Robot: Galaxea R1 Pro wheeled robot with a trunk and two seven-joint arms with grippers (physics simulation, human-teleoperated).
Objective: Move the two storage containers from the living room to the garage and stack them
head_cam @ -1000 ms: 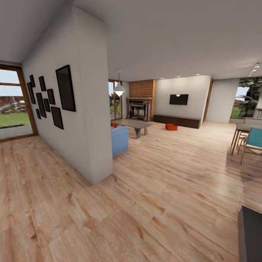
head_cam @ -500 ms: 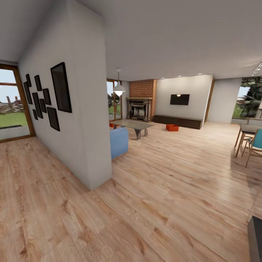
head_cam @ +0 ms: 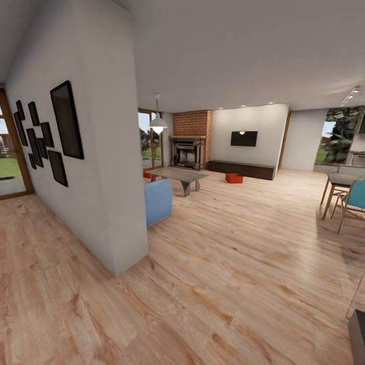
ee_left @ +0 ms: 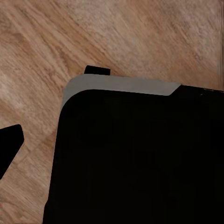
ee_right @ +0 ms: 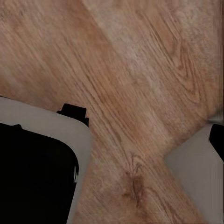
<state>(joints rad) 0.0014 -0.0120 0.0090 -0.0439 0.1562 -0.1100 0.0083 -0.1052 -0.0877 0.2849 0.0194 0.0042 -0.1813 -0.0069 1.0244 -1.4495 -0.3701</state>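
One red-orange storage container (head_cam: 233, 178) sits on the light wood-plank floor of the living room, far ahead, just in front of the long dark bench (head_cam: 242, 169). A sliver of the other container (head_cam: 147, 175) shows past the dividing wall's edge, behind the coffee table (head_cam: 177, 175). In the left wrist view, my left gripper (ee_left: 112, 149) hangs over plank floor, one dark fingertip (ee_left: 9, 144) at the frame's edge. My right gripper (ee_right: 112, 140) also hangs over planks, with a dark fingertip (ee_right: 217, 139) at the frame's edge. Both are open and hold nothing.
A white dividing wall (head_cam: 109, 152) with black picture frames stands close on the left, a blue seat (head_cam: 157, 202) behind its end. Brick fireplace (head_cam: 190, 139) and wall TV (head_cam: 244, 138) are at the back. Dining chairs (head_cam: 350, 197) stand on the right. My black base (ee_left: 140, 158) shows below the arms.
The camera has advanced and swung a little: the dividing wall looms larger and the whole room has shifted slightly left in the picture. Nothing in the room has moved.
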